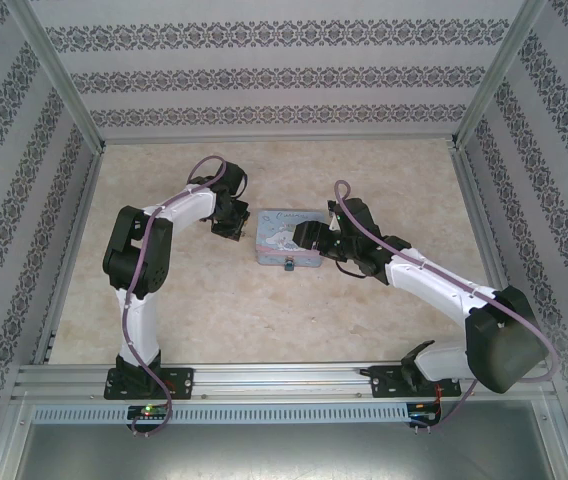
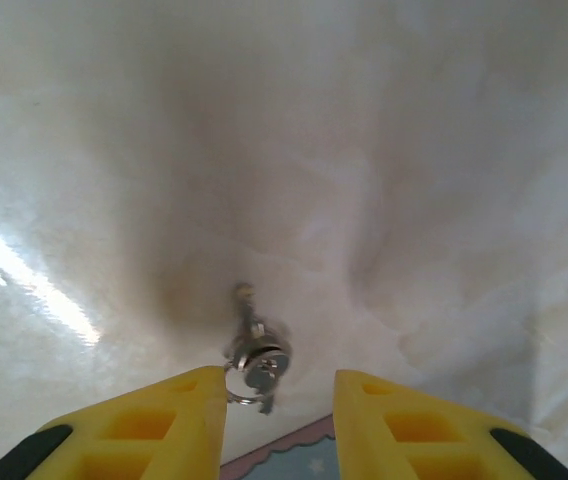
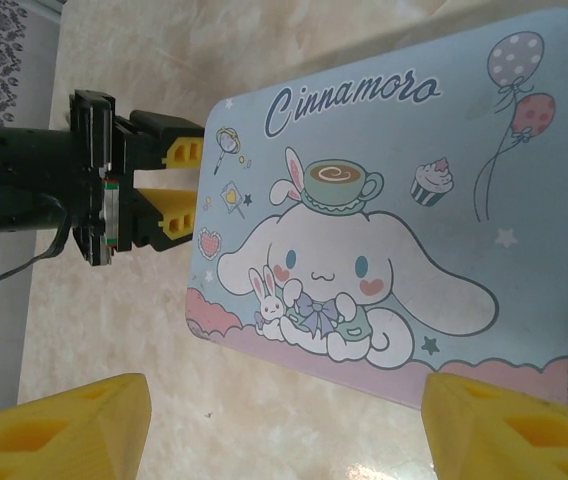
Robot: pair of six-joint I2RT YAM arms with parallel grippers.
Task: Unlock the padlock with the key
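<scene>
Near the middle of the table [image 1: 264, 320], a touch closer to its far edge than to its near one, lies a flat light-blue tin [image 1: 276, 232] printed with a cartoon rabbit, a cupcake and balloons. The padlock [image 1: 289, 266] sits at the middle of the tin's long side that faces the near edge of the table. From above it is a tiny bluish thing with a darker end, too small for me to tell how it sits.

At the tin's left end the left pincer [image 1: 232, 228] is down close to the table. Its wrist camera shows its yellow fingers [image 2: 144, 425] standing partly apart and holding nothing. The key [image 2: 256, 355] lies flat on the table between them and just past their tips. It is a small silver one on a ring [image 2: 244, 385], and the ring lies right against the inner side of one finger. I cannot tell whether they actually touch. A corner of the tin [image 2: 284, 462] peeks in between the fingers, just beside the key.

The right pincer [image 1: 309, 240] reaches in over the tin's right part. Its fingers [image 3: 64, 425] are spread wide and it grips nothing. The printed lid [image 3: 364, 220] lies just beyond their tips, and the left pincer [image 3: 169, 195] shows at the lid's far end.
</scene>
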